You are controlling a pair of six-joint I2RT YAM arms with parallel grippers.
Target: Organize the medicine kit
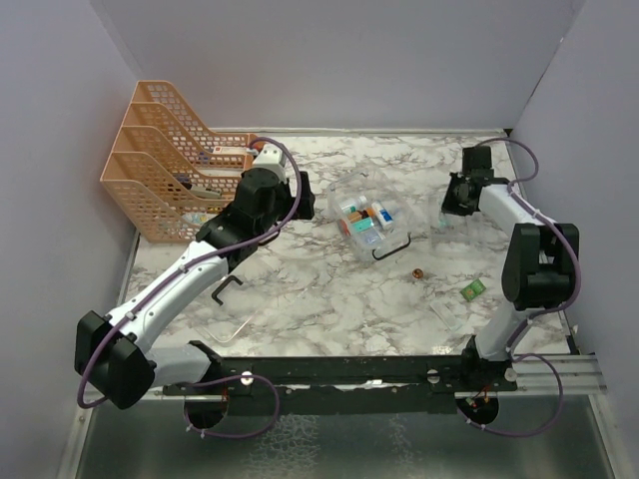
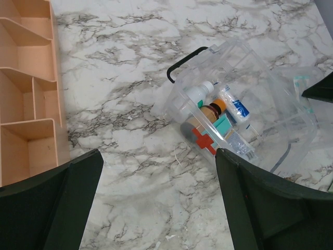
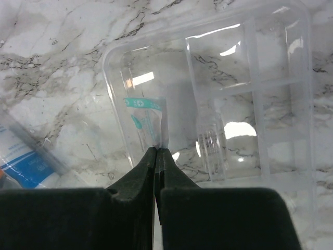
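Grey walls close around a marble-patterned table point(image 1: 329, 299). The medicine kit point(image 1: 367, 222) stands near the middle of it, between the two arms, and seems uncovered. Its long axis runs diagonally in the top view, from far-left to near-right, with a black handle point(image 1: 391, 247) at the near end.

The right gripper point(image 3: 157, 150) is fully closed and seems to pinch the bottom edge of a small clear sachet point(image 3: 148, 120) with a teal label, above a clear divided tray point(image 3: 250, 88). From this gripper the kit lies to the robot's left. I judge the right arm is a little closer to it than the left one. The left gripper point(image 2: 156, 156) hangs wide apart and holds nothing, with the kit on its right side.

I count one kit, one tray, one sachet, one orange file rack point(image 1: 150, 180), one green packet point(image 1: 473, 290), and a second black handle point(image 1: 228, 288) lying near the left arm. The items inside the kit are too crowded to count exactly.
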